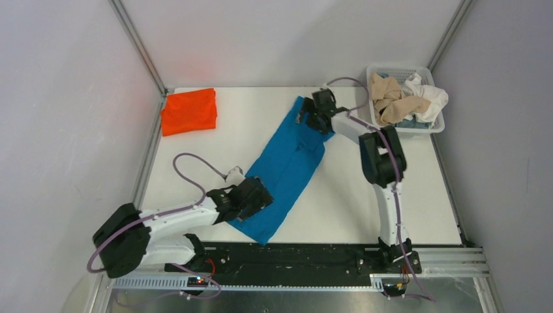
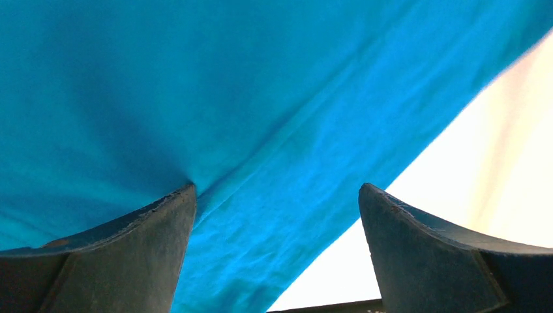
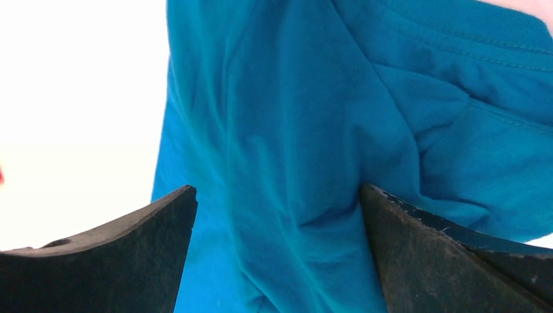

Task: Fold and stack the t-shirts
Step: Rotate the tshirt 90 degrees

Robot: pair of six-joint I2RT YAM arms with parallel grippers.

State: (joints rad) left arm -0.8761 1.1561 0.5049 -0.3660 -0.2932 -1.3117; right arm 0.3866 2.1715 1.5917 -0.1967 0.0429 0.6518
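Diagonally, blue t-shirt (image 1: 287, 166) — near-left to far-right

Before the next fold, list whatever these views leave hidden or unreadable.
Top view: the left gripper covers part of the left edge of the blue t-shirt.
Top view: the right gripper hides its far end.
Both wrist views: frame edges crop the shirt; whether the open fingers touch cloth is unclear.
Top view, basket: the beige t-shirt and white t-shirt bury whatever lies beneath.

Left pincer (image 1: 259, 195) and right pincer (image 1: 312, 112), jaws wide apart.
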